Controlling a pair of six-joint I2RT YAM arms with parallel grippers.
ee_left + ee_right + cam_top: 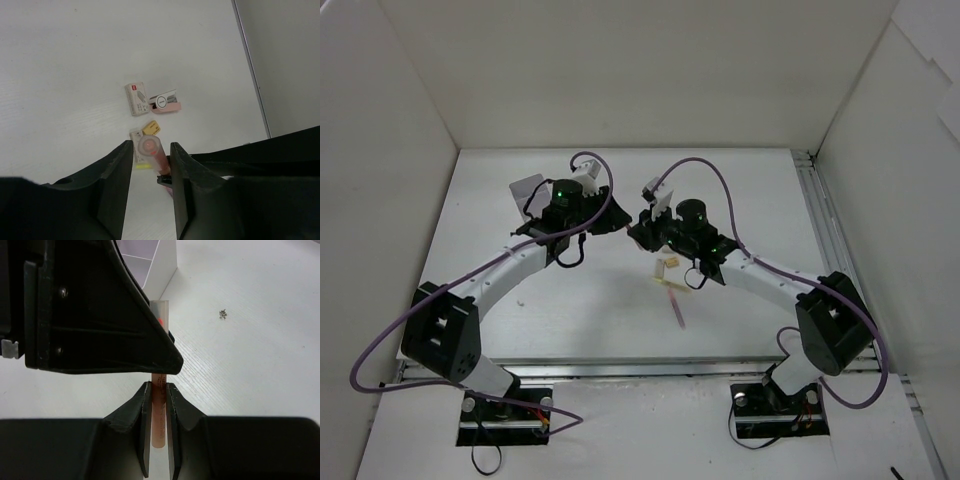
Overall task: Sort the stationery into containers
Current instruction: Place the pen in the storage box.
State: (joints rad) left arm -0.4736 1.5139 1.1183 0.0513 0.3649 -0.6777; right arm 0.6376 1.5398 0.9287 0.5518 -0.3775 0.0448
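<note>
White table is enclosed by 3 plain white walls: L, R, rear. Metal rail is fitted along R edge. Evenly lit.

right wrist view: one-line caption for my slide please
Right gripper jaws clamp a pink pen while the left gripper jaws flank its upper end, white organizer behind.

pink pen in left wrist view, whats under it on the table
A white block and a beige block lie on the table below the pink pen, which hides part of the white one.
</note>
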